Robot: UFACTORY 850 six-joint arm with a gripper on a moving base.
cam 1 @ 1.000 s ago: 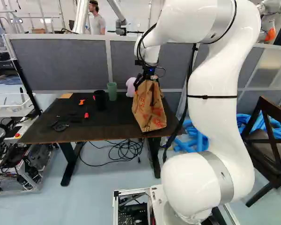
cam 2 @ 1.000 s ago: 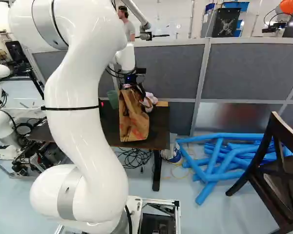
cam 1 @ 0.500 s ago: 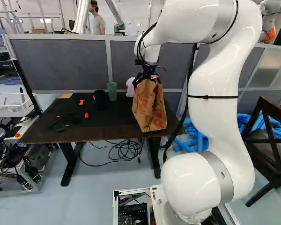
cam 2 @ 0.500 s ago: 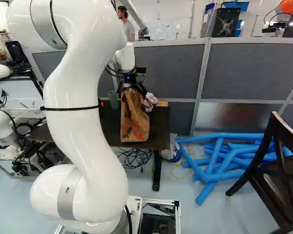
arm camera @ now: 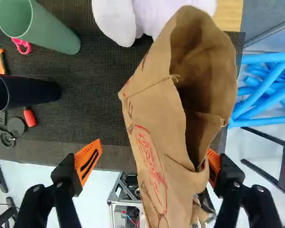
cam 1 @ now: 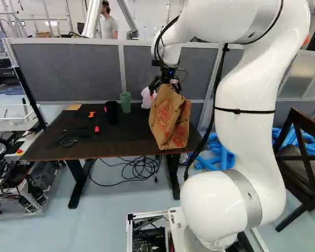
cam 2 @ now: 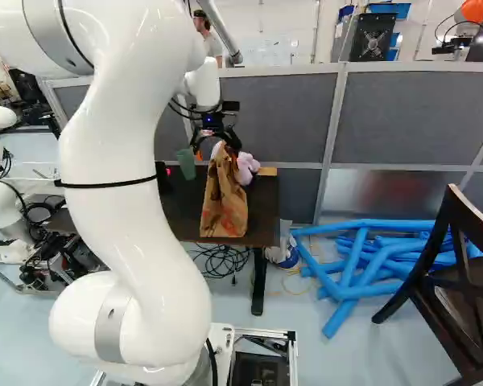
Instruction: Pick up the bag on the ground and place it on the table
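Desk [cam 1: 107,150] below the claw [arm camera: 154,148] bears the bag [arm camera: 154,114]; fingers spread, placing looks nearly done; next, lift clear.

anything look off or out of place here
The paper bag is crumpled, its mouth bent out of shape. Under the table, black cables lie tangled, and blue tubes are heaped loosely on the floor nearby.

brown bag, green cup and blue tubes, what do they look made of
Brown bag: matte kraft paper, by its sharp creases and stiff, thin edges.
Green cup: smooth, perhaps plastic or coated metal.
Blue tubes: possibly foam or plastic; thick, evenly coloured, without bright glints.
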